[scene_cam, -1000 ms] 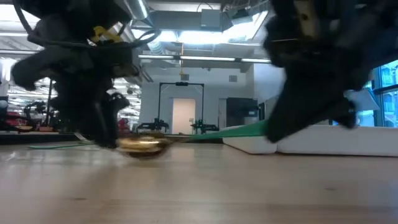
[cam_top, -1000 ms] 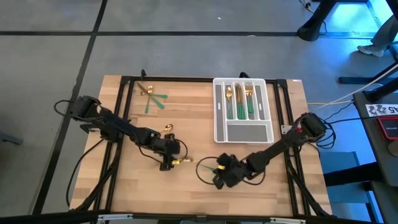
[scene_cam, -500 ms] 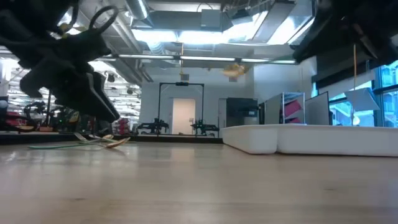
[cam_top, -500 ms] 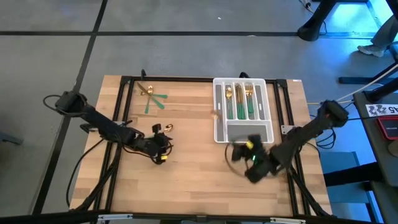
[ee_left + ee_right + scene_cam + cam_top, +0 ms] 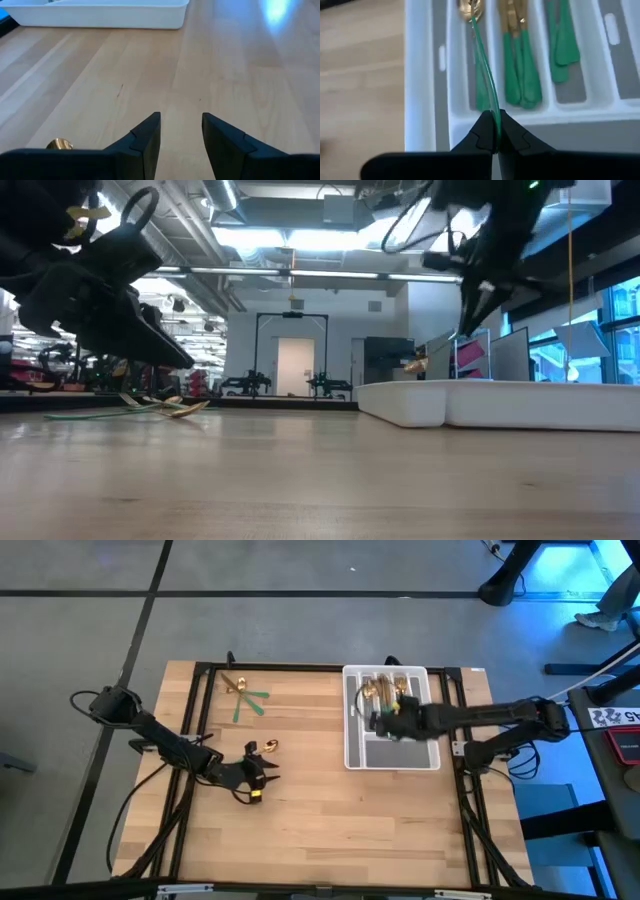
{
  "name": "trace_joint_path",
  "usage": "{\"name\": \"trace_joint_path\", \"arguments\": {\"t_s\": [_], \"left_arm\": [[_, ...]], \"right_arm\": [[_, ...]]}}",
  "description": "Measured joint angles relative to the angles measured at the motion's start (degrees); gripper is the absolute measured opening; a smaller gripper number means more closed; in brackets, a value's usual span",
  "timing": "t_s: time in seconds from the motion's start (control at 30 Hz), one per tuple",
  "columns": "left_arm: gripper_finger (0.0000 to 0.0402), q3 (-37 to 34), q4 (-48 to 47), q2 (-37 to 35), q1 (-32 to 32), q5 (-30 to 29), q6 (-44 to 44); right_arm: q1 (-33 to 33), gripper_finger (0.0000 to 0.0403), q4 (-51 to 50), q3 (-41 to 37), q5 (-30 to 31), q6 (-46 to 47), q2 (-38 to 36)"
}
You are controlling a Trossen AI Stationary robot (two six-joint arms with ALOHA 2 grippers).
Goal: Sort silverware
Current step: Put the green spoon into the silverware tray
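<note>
The right claw (image 5: 495, 134), clamped on a spoon (image 5: 485, 75), holds it lengthwise above the tray (image 5: 422, 100) slot; the left claw (image 5: 181, 132) hovers half-open.

The tray (image 5: 350, 745) sits on the desk (image 5: 320, 830) toward its right rear. Forks, spoons and knives (image 5: 520, 70) lie lengthwise in its narrow slots, with a crosswise compartment nearer the front. The right gripper (image 5: 385, 720) hangs over the tray, its jaws pinched on a spoon (image 5: 482, 60) above the leftmost filled slot. At the left rear corner lie three loose pieces (image 5: 245, 698). The left gripper (image 5: 258, 780) hovers over the desk's left middle, a single piece (image 5: 270, 747) just behind it.
</note>
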Motion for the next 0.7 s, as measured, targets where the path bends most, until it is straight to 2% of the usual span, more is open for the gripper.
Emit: {"name": "trace_joint_path", "arguments": {"t_s": [0.1, 0.27, 0.53, 0.7], "left_arm": [[0.0133, -0.85, 2.11, 0.0, 0.0, 0.02, 0.12], [0.0133, -1.69, 6.69, 0.0, 0.0, 0.01, 3.02], [0.0133, -1.69, 8.06, 0.0, -1.19, 0.02, 2.89], [0.0133, -1.69, 8.11, 0.0, -1.73, 0.02, 1.48]], "right_arm": [[-4.89, 0.0003, 4.43, 0.0, -3.89, -3.56, 1.51], [-9.22, 0.0003, 9.81, 0.0, -6.28, -5.53, 5.76], [-9.46, 0.0005, 10.0, 0.02, -7.66, -5.44, 12.02], [-10.16, 0.0036, 9.74, 0.04, -12.01, -10.72, 12.57]]}}
